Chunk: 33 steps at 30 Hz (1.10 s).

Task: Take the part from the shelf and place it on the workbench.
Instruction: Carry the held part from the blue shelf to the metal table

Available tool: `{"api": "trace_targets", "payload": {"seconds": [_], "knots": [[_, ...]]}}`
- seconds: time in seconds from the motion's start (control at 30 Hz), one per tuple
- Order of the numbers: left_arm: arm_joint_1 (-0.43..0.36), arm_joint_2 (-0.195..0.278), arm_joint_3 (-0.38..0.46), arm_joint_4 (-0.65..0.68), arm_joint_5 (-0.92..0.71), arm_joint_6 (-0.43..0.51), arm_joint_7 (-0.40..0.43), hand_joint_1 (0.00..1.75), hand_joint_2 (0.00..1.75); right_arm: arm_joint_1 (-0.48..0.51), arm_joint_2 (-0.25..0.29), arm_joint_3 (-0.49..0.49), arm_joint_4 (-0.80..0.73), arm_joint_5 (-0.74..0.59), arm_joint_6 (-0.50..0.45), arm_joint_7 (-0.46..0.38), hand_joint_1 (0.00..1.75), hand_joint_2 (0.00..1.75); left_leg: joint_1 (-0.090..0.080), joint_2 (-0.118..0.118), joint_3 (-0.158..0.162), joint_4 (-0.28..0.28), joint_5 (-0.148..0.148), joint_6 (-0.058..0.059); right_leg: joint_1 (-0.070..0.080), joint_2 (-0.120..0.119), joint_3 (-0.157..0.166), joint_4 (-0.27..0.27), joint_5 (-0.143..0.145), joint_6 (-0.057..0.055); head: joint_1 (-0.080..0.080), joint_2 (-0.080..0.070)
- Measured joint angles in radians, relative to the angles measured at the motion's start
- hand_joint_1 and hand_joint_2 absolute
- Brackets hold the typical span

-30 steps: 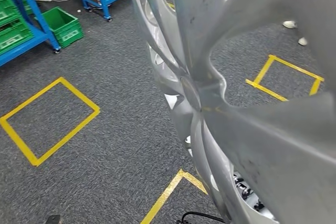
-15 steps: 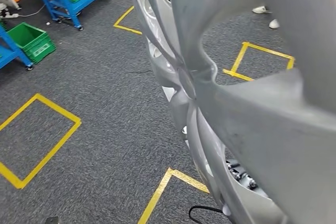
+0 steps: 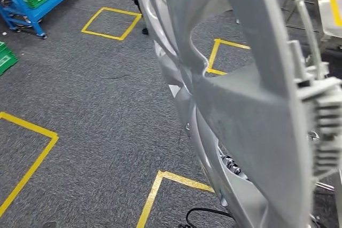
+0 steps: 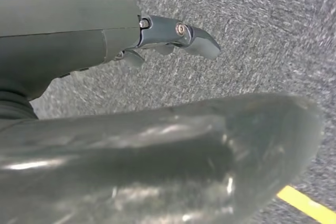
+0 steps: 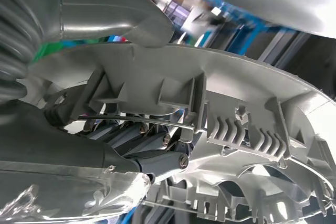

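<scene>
**A:** What is the robot carrying, and where is it sitting right now?

**B:** It is carrying the part (image 3: 242, 116), a silver spoked wheel cover, held up on edge close in front of the head camera and reaching from about 12 o'clock down to 5 o'clock in that view. Grey carpet floor (image 3: 101, 121) with yellow tape squares (image 3: 110, 22) is lying beneath it, so it is already off the shelf.

**A:** How is it likely to handle?

**B:** I am judging it as light, thin moulded plastic: fairly stiff across the spokes but springy at the rim, with a smooth painted face that could slide. The small ribbed clips and the wire ring on the back look breakable. The rim or a thick spoke seems the safest place to take hold, never the clips.

**A:** And the hands?

**B:** The right hand (image 5: 118, 153) is reaching in along the cover's back face, dark fingers (image 5: 166, 158) lying against the ribs under the wire ring, thumb over the rim, so it is gripping the part. The left hand (image 4: 91, 35) is empty over the carpet; the smooth grey shape beside its fingers is its own thumb.
</scene>
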Motion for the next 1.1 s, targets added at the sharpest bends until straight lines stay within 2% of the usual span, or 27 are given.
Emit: {"api": "trace_targets", "payload": {"seconds": [0.03,0.07,0.1,0.17,0.2,0.23,0.3,0.37,0.43,0.47,0.5,0.53,0.57,0.6,0.63,0.67,0.73,0.77,0.8,0.83,0.87,0.93,0.97,1.0,1.03,1.07,1.1], "knots": [[0.000,-0.001,-0.001,0.000,-0.006,-0.001,0.002,0.00,0.00,0.007,-0.002,0.000,0.000,0.005,-0.012,0.000,1.75,1.75,0.000,0.011,0.001,0.000,-0.001,0.000,0.000,-0.003,0.004,-0.003,0.010,0.001,0.000,0.000],[-0.002,-0.003,-0.003,0.000,-0.012,-0.001,0.003,0.00,0.00,0.013,-0.003,0.000,-0.001,0.009,-0.025,0.000,1.75,1.75,0.000,0.022,0.003,0.000,-0.003,-0.002,-0.001,-0.008,0.028,-0.046,0.034,0.001,0.000,0.000],[-0.003,-0.005,-0.006,0.000,-0.017,-0.001,0.003,0.00,0.00,0.017,-0.004,0.000,-0.001,0.012,-0.035,0.000,1.75,1.75,0.000,0.032,0.006,0.001,-0.005,-0.005,-0.001,-0.022,0.068,-0.116,0.066,0.000,0.000,0.000],[-0.006,-0.007,-0.012,0.000,-0.028,-0.001,0.004,0.00,0.00,0.021,-0.006,0.001,-0.002,0.015,-0.048,0.000,1.75,1.75,-0.005,0.048,0.012,0.003,-0.011,-0.015,0.004,-0.054,0.137,-0.236,0.103,-0.007,0.000,0.000],[-0.007,-0.008,-0.015,0.000,-0.031,-0.002,0.004,0.00,0.00,0.021,-0.007,0.002,-0.002,0.016,-0.052,0.000,1.75,1.75,-0.007,0.055,0.014,0.003,-0.013,-0.021,0.006,-0.060,0.152,-0.264,0.108,-0.014,0.000,0.000],[-0.009,-0.009,-0.018,0.000,-0.033,-0.002,0.004,0.00,0.00,0.023,-0.007,0.002,-0.003,0.016,-0.054,0.000,1.75,1.75,-0.009,0.063,0.015,0.003,-0.013,-0.026,0.009,-0.056,0.152,-0.271,0.105,-0.022,-0.001,0.000],[-0.014,-0.013,-0.022,0.000,-0.036,-0.002,0.004,0.00,0.00,0.027,-0.008,0.003,-0.004,0.014,-0.057,0.000,1.75,1.75,-0.007,0.074,0.016,0.002,-0.015,-0.036,0.008,-0.033,0.147,-0.274,0.111,-0.037,-0.001,0.000],[-0.018,-0.016,-0.027,0.000,-0.041,-0.002,0.002,0.00,0.00,0.027,-0.009,0.003,-0.005,0.010,-0.057,0.000,1.75,1.75,-0.004,0.046,0.000,0.038,-0.045,-0.045,0.005,-0.013,0.145,-0.278,0.116,-0.047,-0.003,0.000],[-0.019,-0.017,-0.033,0.000,-0.047,-0.003,-0.002,0.00,0.00,0.024,-0.010,0.003,-0.003,0.008,-0.057,0.000,1.75,1.75,-0.003,0.005,-0.056,0.153,-0.107,-0.047,0.003,0.008,0.143,-0.280,0.119,-0.053,-0.006,0.000],[-0.018,-0.018,-0.036,0.000,-0.050,-0.005,-0.003,0.00,0.00,0.023,-0.010,0.003,-0.002,0.009,-0.058,0.000,1.75,1.75,-0.003,-0.005,-0.090,0.220,-0.132,-0.047,0.004,0.019,0.142,-0.280,0.120,-0.055,-0.007,0.000],[-0.018,-0.019,-0.039,0.000,-0.053,-0.007,-0.004,0.00,0.00,0.024,-0.010,0.003,0.000,0.011,-0.059,0.000,1.75,1.75,-0.004,-0.010,-0.116,0.266,-0.143,-0.046,0.004,0.031,0.142,-0.280,0.121,-0.056,-0.008,0.000],[-0.017,-0.021,-0.041,0.000,-0.055,-0.009,-0.004,0.00,0.00,0.025,-0.010,0.003,0.001,0.013,-0.062,0.000,1.75,1.75,-0.004,-0.013,-0.127,0.279,-0.134,-0.044,0.004,0.044,0.141,-0.280,0.122,-0.056,-0.008,0.000],[-0.018,-0.022,-0.043,0.000,-0.057,-0.010,-0.004,0.00,0.00,0.026,-0.010,0.004,0.003,0.016,-0.066,0.000,1.75,1.75,-0.003,-0.016,-0.120,0.256,-0.107,-0.042,0.004,0.057,0.141,-0.280,0.123,-0.055,-0.008,0.000],[-0.018,-0.023,-0.046,0.000,-0.058,-0.012,-0.004,0.00,0.00,0.027,-0.010,0.004,0.004,0.019,-0.071,0.000,1.75,1.75,-0.003,-0.026,-0.096,0.202,-0.070,-0.040,0.003,0.070,0.141,-0.280,0.124,-0.053,-0.009,0.000],[-0.019,-0.024,-0.048,0.000,-0.059,-0.012,-0.004,0.00,0.00,0.028,-0.010,0.004,0.004,0.023,-0.077,0.000,1.75,1.75,-0.002,-0.048,-0.065,0.136,-0.036,-0.037,0.003,0.082,0.141,-0.279,0.125,-0.050,-0.010,0.000],[-0.019,-0.024,-0.049,0.000,-0.061,-0.013,-0.003,0.00,0.00,0.028,-0.010,0.004,0.004,0.029,-0.085,0.000,1.75,1.75,0.000,-0.067,-0.037,0.076,-0.015,-0.035,0.003,0.094,0.138,-0.277,0.127,-0.047,-0.011,0.000],[-0.020,-0.024,-0.051,0.000,-0.064,-0.013,0.000,0.00,0.00,0.032,-0.009,0.005,0.004,0.045,-0.104,0.000,1.75,1.75,0.000,-0.091,-0.009,0.014,-0.005,-0.032,0.002,0.114,0.131,-0.277,0.131,-0.036,-0.011,0.000],[-0.021,-0.024,-0.052,0.000,-0.065,-0.013,0.003,0.00,0.00,0.037,-0.008,0.005,0.004,0.055,-0.115,0.000,1.75,1.75,-0.001,-0.083,-0.006,0.007,-0.006,-0.028,0.000,0.125,0.128,-0.279,0.134,-0.030,-0.011,0.000],[-0.022,-0.025,-0.054,0.000,-0.066,-0.013,0.006,0.00,0.00,0.042,-0.008,0.005,0.004,0.064,-0.126,0.000,1.75,1.75,-0.002,-0.074,-0.006,0.006,-0.003,-0.022,-0.001,0.125,0.124,-0.280,0.136,-0.025,-0.011,0.000],[-0.023,-0.025,-0.056,0.000,-0.066,-0.013,0.007,0.00,0.00,0.046,-0.008,0.005,0.004,0.071,-0.134,0.000,1.75,1.75,-0.002,-0.064,-0.004,0.003,-0.001,-0.015,-0.001,0.110,0.119,-0.272,0.132,-0.020,-0.010,0.000],[-0.022,-0.026,-0.058,0.000,-0.066,-0.013,0.008,0.00,0.00,0.048,-0.008,0.005,0.004,0.076,-0.140,0.000,1.75,1.75,-0.002,-0.052,-0.003,0.001,0.001,-0.009,0.000,0.083,0.106,-0.247,0.115,-0.017,-0.007,0.000],[-0.020,-0.026,-0.060,0.000,-0.066,-0.013,0.009,0.00,0.00,0.049,-0.008,0.006,0.004,0.081,-0.145,0.000,1.75,1.75,-0.003,-0.030,-0.002,-0.001,0.001,-0.001,0.002,0.022,0.055,-0.135,0.053,-0.010,-0.002,0.000],[-0.018,-0.026,-0.060,0.000,-0.066,-0.013,0.009,0.00,0.00,0.050,-0.007,0.006,0.004,0.086,-0.149,0.000,1.75,1.75,-0.004,-0.017,-0.002,-0.001,0.000,0.000,0.002,0.008,0.023,-0.067,0.021,-0.006,-0.001,0.000],[-0.016,-0.025,-0.060,0.000,-0.066,-0.013,0.010,0.00,0.00,0.050,-0.007,0.007,0.004,0.091,-0.156,0.000,1.75,1.75,-0.004,-0.005,-0.002,-0.001,-0.001,0.001,0.001,0.002,0.001,-0.016,0.002,-0.003,0.000,0.000],[-0.016,-0.025,-0.060,0.000,-0.066,-0.012,0.010,0.00,0.00,0.050,-0.007,0.008,0.004,0.097,-0.165,0.000,1.75,1.75,-0.005,0.006,-0.001,-0.001,-0.001,0.000,0.000,-0.001,-0.004,0.001,0.002,-0.002,0.000,0.000],[-0.016,-0.025,-0.060,0.000,-0.066,-0.012,0.009,0.00,0.00,0.050,-0.008,0.008,0.004,0.101,-0.174,0.000,1.75,1.75,-0.004,0.017,0.000,0.000,-0.003,-0.001,-0.001,-0.004,0.011,-0.022,0.020,-0.001,0.000,0.000],[-0.017,-0.027,-0.061,0.000,-0.066,-0.012,0.008,0.00,0.00,0.049,-0.008,0.009,0.004,0.103,-0.181,0.000,1.75,1.75,-0.004,0.028,0.002,0.000,-0.004,-0.003,-0.001,-0.013,0.046,-0.081,0.049,-0.001,0.001,0.000]]}}
